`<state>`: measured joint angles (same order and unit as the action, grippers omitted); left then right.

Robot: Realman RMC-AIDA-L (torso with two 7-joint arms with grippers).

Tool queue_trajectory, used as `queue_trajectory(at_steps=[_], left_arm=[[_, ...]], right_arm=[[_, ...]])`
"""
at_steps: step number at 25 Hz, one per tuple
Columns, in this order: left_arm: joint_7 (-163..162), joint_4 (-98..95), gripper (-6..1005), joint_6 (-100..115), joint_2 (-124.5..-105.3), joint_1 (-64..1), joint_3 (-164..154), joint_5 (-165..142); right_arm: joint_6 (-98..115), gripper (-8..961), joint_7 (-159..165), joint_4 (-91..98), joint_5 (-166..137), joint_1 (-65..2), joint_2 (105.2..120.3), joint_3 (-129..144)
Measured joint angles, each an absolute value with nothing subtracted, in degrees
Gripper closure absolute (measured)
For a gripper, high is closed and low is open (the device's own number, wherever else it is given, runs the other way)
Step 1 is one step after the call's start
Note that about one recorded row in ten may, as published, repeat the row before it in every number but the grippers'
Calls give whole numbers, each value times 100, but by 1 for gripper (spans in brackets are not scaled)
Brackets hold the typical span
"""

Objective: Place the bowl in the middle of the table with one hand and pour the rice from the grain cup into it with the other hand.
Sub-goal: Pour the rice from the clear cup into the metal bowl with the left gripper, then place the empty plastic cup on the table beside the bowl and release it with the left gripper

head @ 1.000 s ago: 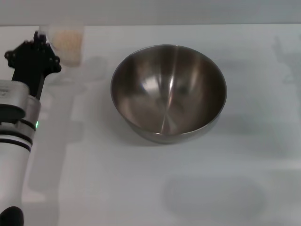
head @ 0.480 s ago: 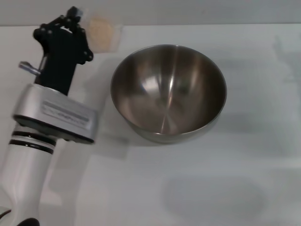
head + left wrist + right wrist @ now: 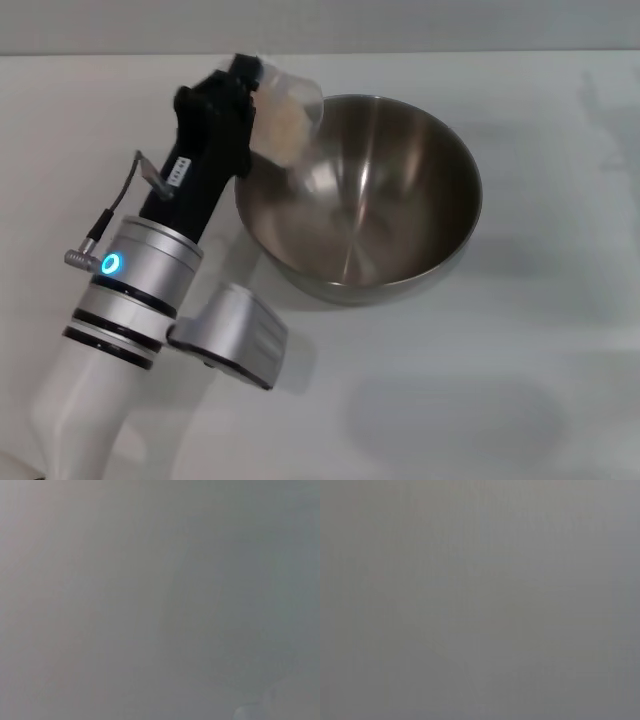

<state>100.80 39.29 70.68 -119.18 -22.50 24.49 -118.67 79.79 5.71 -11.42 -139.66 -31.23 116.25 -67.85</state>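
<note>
- Holding the grain cup (image 3: 283,112), the left gripper (image 3: 243,108) is seen in the head view at about 10 o'clock from the bowl (image 3: 359,196), with its fingers clamped on the cup.
- The cup is tipped toward the bowl, and its mouth is over the bowl's rim at 10 o'clock.
- The rice (image 3: 285,125) is seen as a pale lump inside the tipped cup; no grains can be made out in the bowl.
- The bowl is set on the white table (image 3: 500,380), near the middle, and it has not been moved since half a second ago.
- Half a second ago the cup was held farther off at 10 o'clock, away from the bowl; now it has been brought to the rim and tipped more.
- A blue ring light (image 3: 111,263) is now shown on the left arm, which was not seen before.
- Nothing can be made out in either wrist view, and the right gripper is not seen.
</note>
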Motion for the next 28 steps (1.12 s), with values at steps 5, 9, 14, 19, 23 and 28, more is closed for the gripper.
queue_trajectory(at_steps=[5,9,14,19,23,28], left_arm=[[11156,3865,981,7021,-11918,-2275,2257,-11873],[11918,3795,981,7012,-11918,-2306,2110,-11874],[12533,3736,981,7007,-11918,-2336,1985,-11877],[12987,3707,980,7037,-11918,-2360,1900,-12065],[13227,3676,980,7055,-11918,-2354,1898,-12277],[13307,3650,980,7058,-11918,-2348,1898,-12377]], right_arm=[[7971,240,571,-1129,-13997,-3201,11610,-6785],[7971,240,571,-1109,-13998,-3249,11604,-6777],[7971,240,571,-1106,-14001,-3267,11595,-6749],[7971,240,571,-1107,-14002,-3270,11596,-6754],[7972,239,571,-1107,-14002,-3270,11596,-6766],[7972,239,571,-1107,-14002,-3270,11598,-6773]])
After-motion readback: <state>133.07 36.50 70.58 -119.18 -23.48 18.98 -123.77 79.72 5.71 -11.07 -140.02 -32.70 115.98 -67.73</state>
